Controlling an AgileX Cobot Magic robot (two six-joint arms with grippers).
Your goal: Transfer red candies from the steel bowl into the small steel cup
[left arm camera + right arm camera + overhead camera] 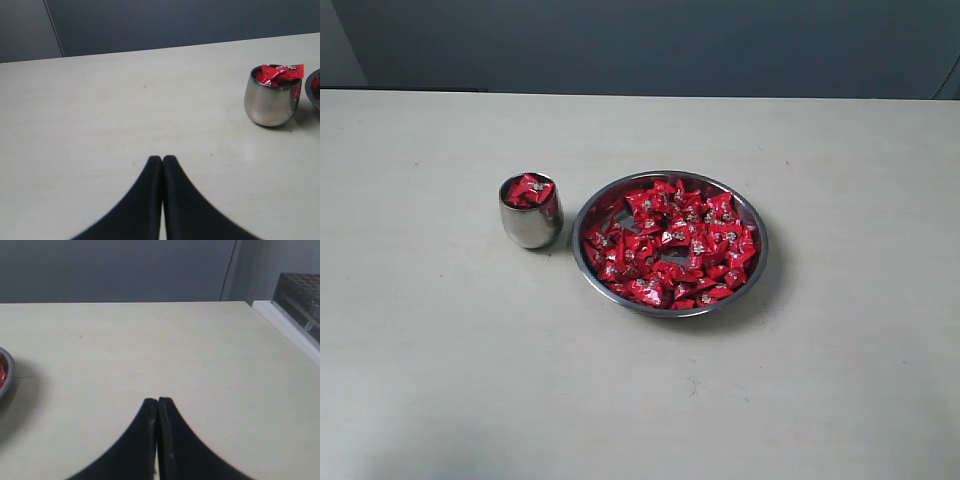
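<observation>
The left gripper [162,159] and right gripper [158,401] are pressed closed on nothing. The red candies [675,245] fill the steel bowl [578,255]; a few sit in the small steel cup [530,225] just beside it

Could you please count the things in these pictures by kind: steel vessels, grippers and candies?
Steel bowl: 1
Small steel cup: 1
Grippers: 2 (left gripper, right gripper, both shut)
Red candies: too many and too overlapped to count; most lie in the bowl, a few in the cup
Total without candies: 4
</observation>
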